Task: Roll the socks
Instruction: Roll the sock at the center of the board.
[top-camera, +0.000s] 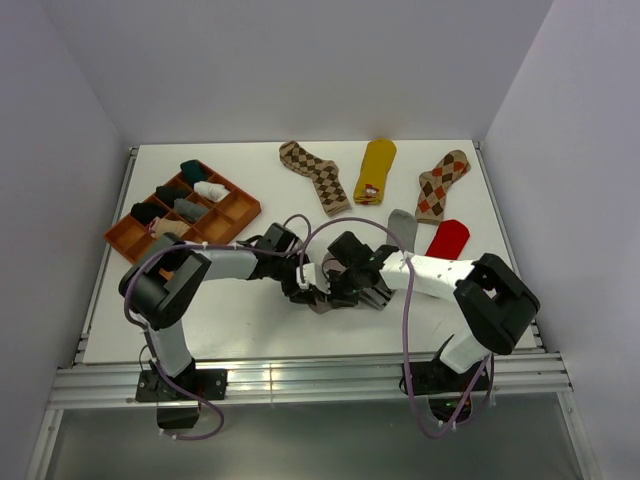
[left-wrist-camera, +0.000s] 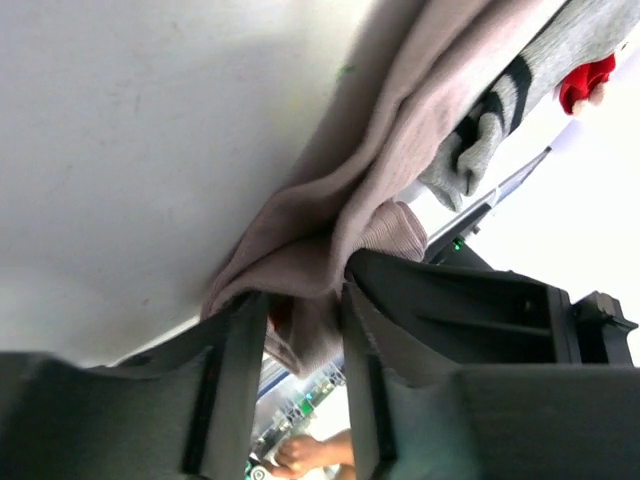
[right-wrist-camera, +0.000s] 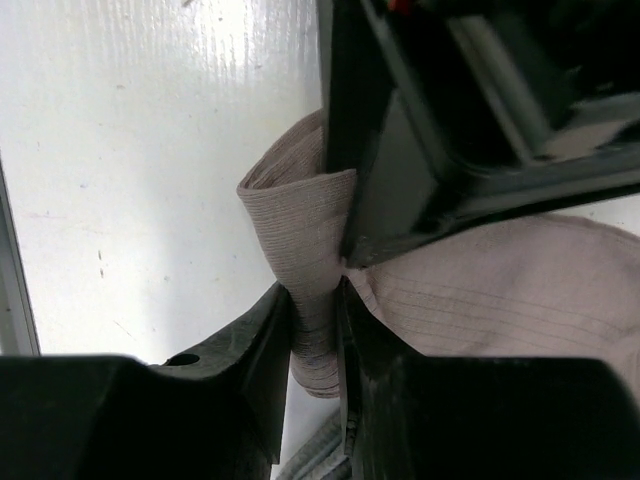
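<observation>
The taupe sock (top-camera: 319, 303) is bunched between my two grippers at the table's front middle. My right gripper (right-wrist-camera: 315, 295) is shut on a folded, ribbed part of the taupe sock (right-wrist-camera: 300, 220). My left gripper (left-wrist-camera: 300, 300) stands with its fingers parted; a fold of the taupe sock (left-wrist-camera: 380, 170) hangs loosely between them. In the top view the left gripper (top-camera: 305, 288) and the right gripper (top-camera: 336, 292) almost touch. Behind them lie a grey sock (top-camera: 400, 225), a red sock (top-camera: 448, 238), two brown argyle socks (top-camera: 315, 175) (top-camera: 443, 185) and a mustard yellow sock (top-camera: 377, 170).
An orange compartment tray (top-camera: 243, 212) with several rolled socks in it stands at the back left. White walls enclose the table on three sides. A metal rail runs along the near edge by the arm bases.
</observation>
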